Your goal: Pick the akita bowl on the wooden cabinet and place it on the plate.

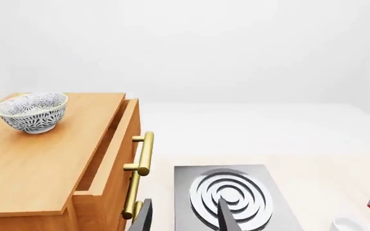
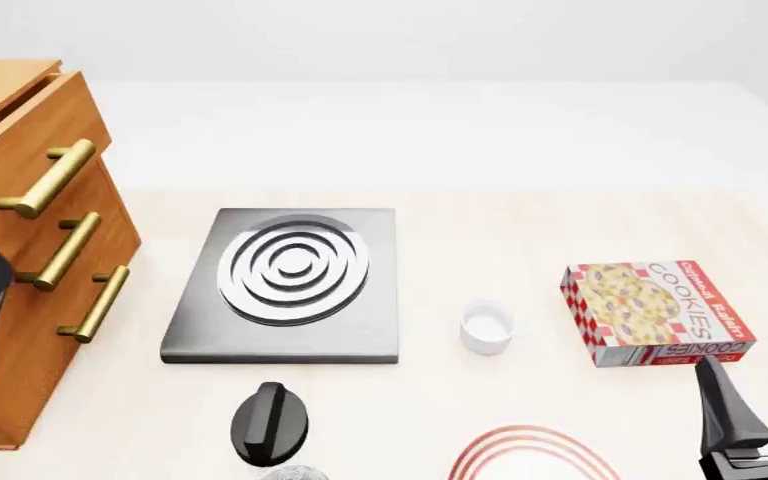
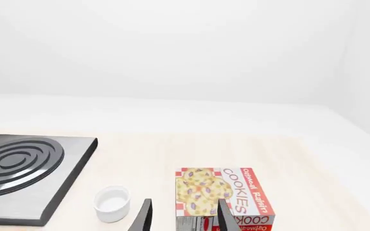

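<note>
Only the left wrist view shows the akita bowl [image 1: 32, 112] — it sits upright on the wooden cabinet [image 1: 37, 163] top, toward the far edge; the front view crops the cabinet top, so no bowl there. The plate [image 2: 531, 455] shows only in the front view, as red rings cut off by the near edge, between the two arms. Cookie box [image 3: 222, 196] and small white cup [image 3: 112, 203] are clearest in the right wrist view, side by side but apart; the left wrist view catches only a corner of each.

Bowl: round, fine grey-and-white speckle inside and out, nothing in it that I can see. Cabinet top drawer stands slightly pulled out, brass bar handles [image 2: 48, 178] down the front.

Left gripper [image 1: 183, 216]: fingers apart, holding nothing, in front of the cabinet left of the grey stove [image 2: 288, 283] with silver rings, well short of the bowl. Right gripper [image 3: 183, 216]: fingers also spread, empty, just near of the cookie box.

Surface is pale wood-look tabletop, white floor and plain white walls beyond. A black knob-like object [image 2: 268, 422] lies near the stove's front edge.
</note>
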You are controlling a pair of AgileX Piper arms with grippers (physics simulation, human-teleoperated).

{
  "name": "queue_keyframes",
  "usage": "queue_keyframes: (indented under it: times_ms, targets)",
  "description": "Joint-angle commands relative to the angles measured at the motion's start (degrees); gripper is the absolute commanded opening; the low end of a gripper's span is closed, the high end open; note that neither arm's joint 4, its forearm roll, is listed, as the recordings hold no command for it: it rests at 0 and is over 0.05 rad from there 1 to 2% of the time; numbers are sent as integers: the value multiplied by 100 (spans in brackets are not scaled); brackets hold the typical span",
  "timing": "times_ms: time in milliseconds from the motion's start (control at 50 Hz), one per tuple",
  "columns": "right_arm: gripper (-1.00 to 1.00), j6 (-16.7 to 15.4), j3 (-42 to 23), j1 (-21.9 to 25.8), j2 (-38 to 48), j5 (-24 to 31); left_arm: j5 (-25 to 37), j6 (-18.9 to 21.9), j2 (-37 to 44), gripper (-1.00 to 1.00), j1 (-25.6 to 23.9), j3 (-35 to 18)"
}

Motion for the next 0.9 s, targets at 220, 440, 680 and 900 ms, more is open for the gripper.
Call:
queue_keyframes:
  times_ms: [220,440,680,900]
  targets:
    - [100,1,-30,0,3,28,734,-182,1135,100,173,-1732]
    - [100,0,-30,-1,3,28,1144,-417,1667,100,417,-2602]
    - [100,0,-30,0,3,27,1598,-1140,2603,100,1272,-3882]
    - [100,1,-30,-1,2,27,1509,-1357,2776,100,1501,-3860]
